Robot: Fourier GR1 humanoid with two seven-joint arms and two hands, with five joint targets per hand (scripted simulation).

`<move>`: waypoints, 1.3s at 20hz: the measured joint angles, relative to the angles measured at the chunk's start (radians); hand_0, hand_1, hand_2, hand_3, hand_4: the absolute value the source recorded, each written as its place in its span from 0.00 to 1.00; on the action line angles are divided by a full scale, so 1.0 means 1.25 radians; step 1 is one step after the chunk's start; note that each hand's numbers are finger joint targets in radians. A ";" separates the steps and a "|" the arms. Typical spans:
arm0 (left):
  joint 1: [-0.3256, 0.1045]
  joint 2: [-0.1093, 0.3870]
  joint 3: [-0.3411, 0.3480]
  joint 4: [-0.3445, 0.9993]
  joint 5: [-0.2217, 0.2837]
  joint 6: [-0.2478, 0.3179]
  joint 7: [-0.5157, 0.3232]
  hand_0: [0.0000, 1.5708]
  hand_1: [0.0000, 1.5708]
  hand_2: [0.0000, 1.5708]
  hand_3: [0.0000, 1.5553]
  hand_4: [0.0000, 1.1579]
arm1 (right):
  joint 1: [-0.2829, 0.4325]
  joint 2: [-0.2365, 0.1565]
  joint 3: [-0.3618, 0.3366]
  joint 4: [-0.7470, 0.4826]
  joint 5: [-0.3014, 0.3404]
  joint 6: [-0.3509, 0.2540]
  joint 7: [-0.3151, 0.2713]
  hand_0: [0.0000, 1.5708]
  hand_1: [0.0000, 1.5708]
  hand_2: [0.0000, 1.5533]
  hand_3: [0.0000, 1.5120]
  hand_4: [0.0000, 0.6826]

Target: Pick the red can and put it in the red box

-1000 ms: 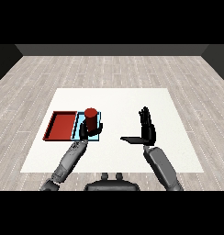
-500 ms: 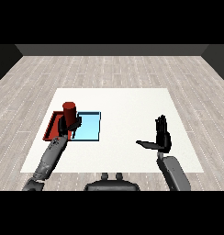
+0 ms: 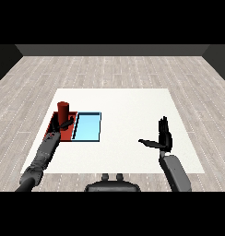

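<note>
The red can (image 3: 63, 109) stands upright over the far part of the red tray (image 3: 68, 134), at the left of the table. My left hand (image 3: 62, 125) reaches in over the tray and its fingers curl round the can's lower part. Whether the can's base rests on the tray floor is hidden by the hand. My right hand (image 3: 164, 138) is held up above the table's right side, far from the can. It is open, with straight fingers pointing up and the thumb out to the left.
The light blue tray (image 3: 88, 127) lies right beside the red tray, on its right side. The white table (image 3: 128, 110) stretches between the trays and my right hand. A grey plank floor surrounds the table.
My left hand has carried the can further left, from the trays' border to over the red tray. My right hand has drifted slightly down and right.
</note>
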 measured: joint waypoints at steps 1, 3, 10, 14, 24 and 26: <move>-0.019 -0.003 0.008 0.045 -0.004 -0.002 -0.007 1.00 1.00 0.99 0.96 0.90 | -0.015 0.003 -0.005 0.012 -0.001 0.000 0.006 0.00 0.00 0.00 0.00 0.00; -0.055 0.000 0.016 0.123 -0.013 -0.008 -0.010 0.99 0.99 0.93 0.92 0.87 | -0.034 0.011 -0.008 0.044 -0.001 0.006 0.001 0.00 0.00 0.00 0.00 0.00; -0.111 -0.018 0.007 0.321 -0.054 0.008 0.070 0.53 0.53 0.51 0.32 0.69 | -0.068 0.043 -0.026 0.122 -0.012 0.018 -0.031 0.00 0.00 0.00 0.00 0.00; -0.116 -0.013 0.026 0.381 -0.044 0.006 0.108 0.70 0.70 0.67 0.00 0.57 | -0.088 0.051 -0.034 0.154 -0.010 0.021 -0.043 0.00 0.00 0.00 0.00 0.00; -0.108 0.025 0.045 0.431 -0.036 -0.083 0.150 0.00 0.00 0.00 0.00 0.00 | -0.110 0.063 -0.053 0.187 -0.017 0.043 -0.061 0.00 0.00 0.00 0.00 0.00; -0.115 0.031 0.041 0.430 -0.041 -0.091 0.153 0.00 0.00 0.00 0.00 0.00 | -0.108 0.059 -0.060 0.179 -0.024 0.052 -0.061 0.00 0.00 0.00 0.00 0.00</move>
